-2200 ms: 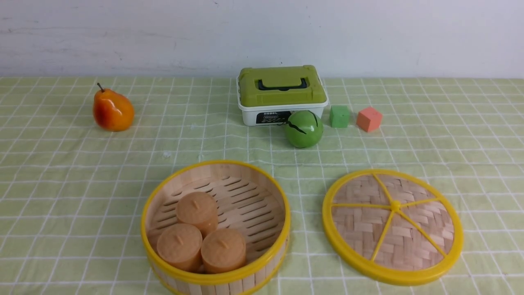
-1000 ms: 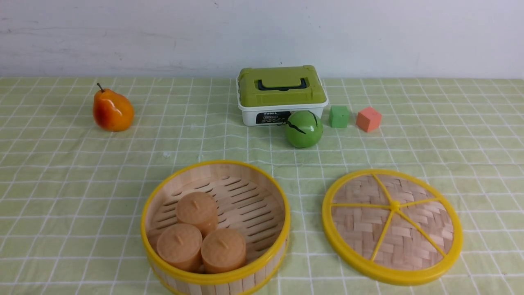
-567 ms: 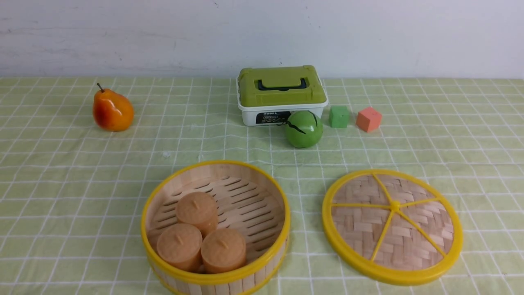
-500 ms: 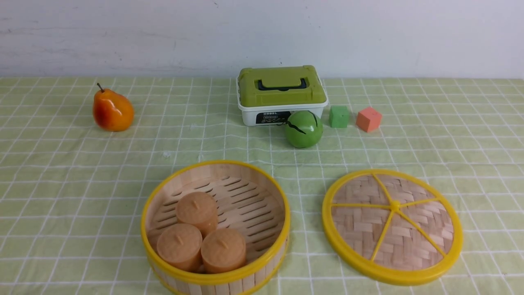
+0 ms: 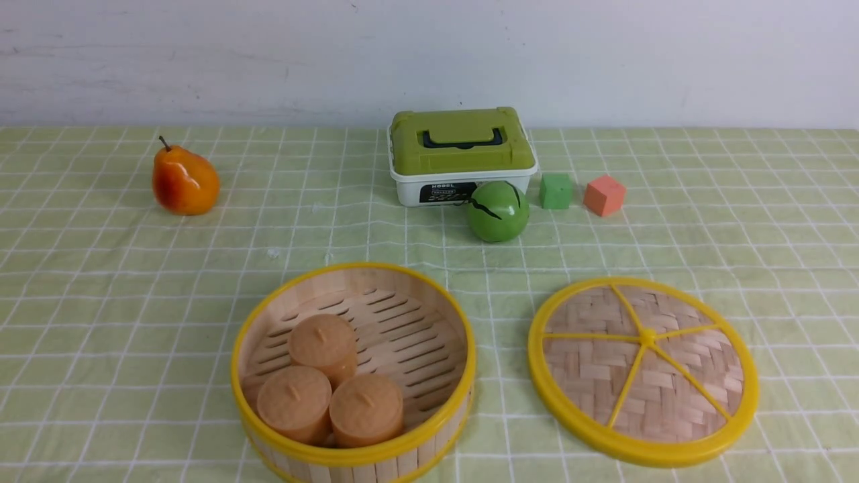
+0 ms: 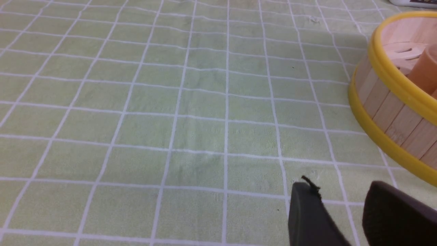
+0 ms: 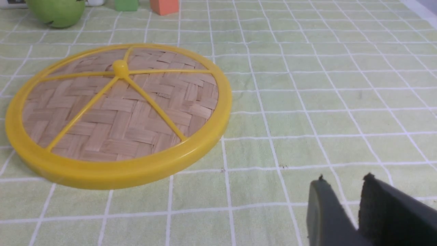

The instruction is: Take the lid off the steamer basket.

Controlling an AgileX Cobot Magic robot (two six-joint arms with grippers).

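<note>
The steamer basket (image 5: 409, 342) stands uncovered at the front centre, with three orange buns (image 5: 322, 342) inside. The lid (image 5: 644, 372) lies flat on the checked cloth just to its right, apart from it. Neither arm shows in the front view. In the left wrist view my left gripper (image 6: 338, 186) hovers open over bare cloth beside the steamer basket's wall (image 6: 392, 116). In the right wrist view my right gripper (image 7: 344, 181) is off the lid's (image 7: 116, 112) rim, over cloth, its jaws slightly apart with nothing between them.
At the back stand a white box with a green top (image 5: 462, 154), a green ball (image 5: 498, 211), a green cube (image 5: 556, 190) and an orange cube (image 5: 604, 194). A pear (image 5: 184, 181) sits at the far left.
</note>
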